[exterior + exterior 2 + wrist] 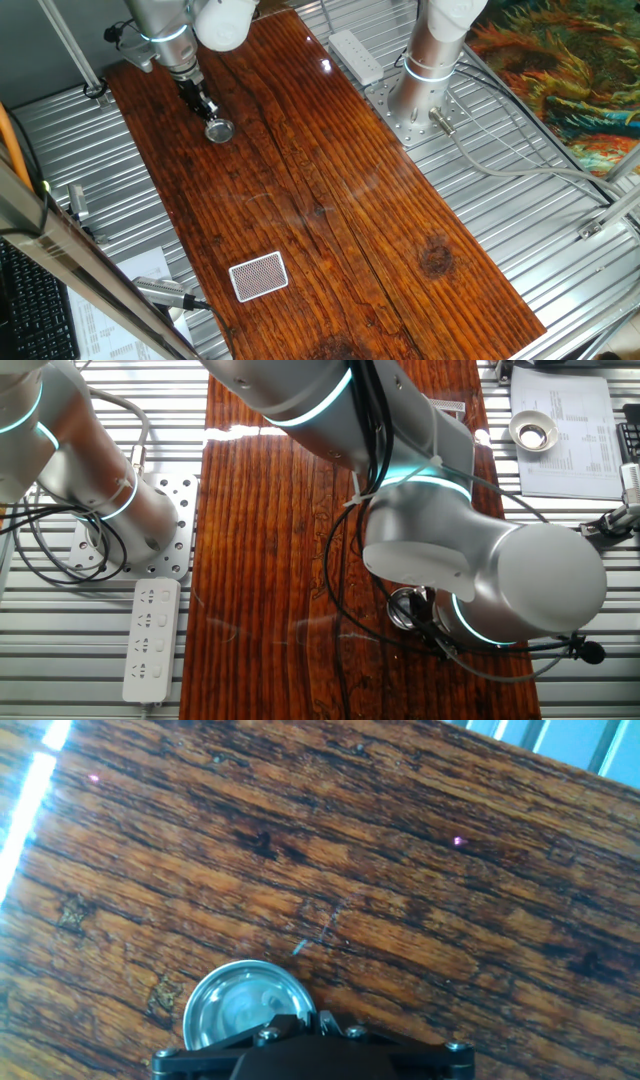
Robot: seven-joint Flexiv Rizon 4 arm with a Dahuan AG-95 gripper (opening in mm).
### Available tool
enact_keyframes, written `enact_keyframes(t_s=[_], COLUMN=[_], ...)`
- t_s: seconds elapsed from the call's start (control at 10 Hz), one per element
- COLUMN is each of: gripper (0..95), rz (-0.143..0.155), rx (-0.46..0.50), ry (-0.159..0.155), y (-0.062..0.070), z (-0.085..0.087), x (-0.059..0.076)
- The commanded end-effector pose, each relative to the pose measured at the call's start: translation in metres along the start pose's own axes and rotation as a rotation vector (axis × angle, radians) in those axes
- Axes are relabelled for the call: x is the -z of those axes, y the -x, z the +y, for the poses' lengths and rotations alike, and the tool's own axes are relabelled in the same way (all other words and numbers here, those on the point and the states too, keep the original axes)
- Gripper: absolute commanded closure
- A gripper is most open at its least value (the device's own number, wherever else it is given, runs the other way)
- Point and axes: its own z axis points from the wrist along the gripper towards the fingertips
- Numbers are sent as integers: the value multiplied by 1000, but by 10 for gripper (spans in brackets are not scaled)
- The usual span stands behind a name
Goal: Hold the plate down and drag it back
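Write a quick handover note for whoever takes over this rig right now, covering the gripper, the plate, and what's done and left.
Gripper: down at the plate, fingertips at its rim; shut.
Plate: flat on the wooden board, near the far end by the arm.
Card: lies alone at the board's near end, not involved.
Done: gripper brought down to the plate.
Left: confirm it is pressed down, then drag it back.
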Motion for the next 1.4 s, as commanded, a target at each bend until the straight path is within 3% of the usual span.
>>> enact_keyframes(t_s=[0.1, 1.4], gripper=[950, 950], rz=[-1, 11], rx=[6, 45], ry=[0, -20], y=[-2, -16], z=[-1, -9], x=[0, 4])
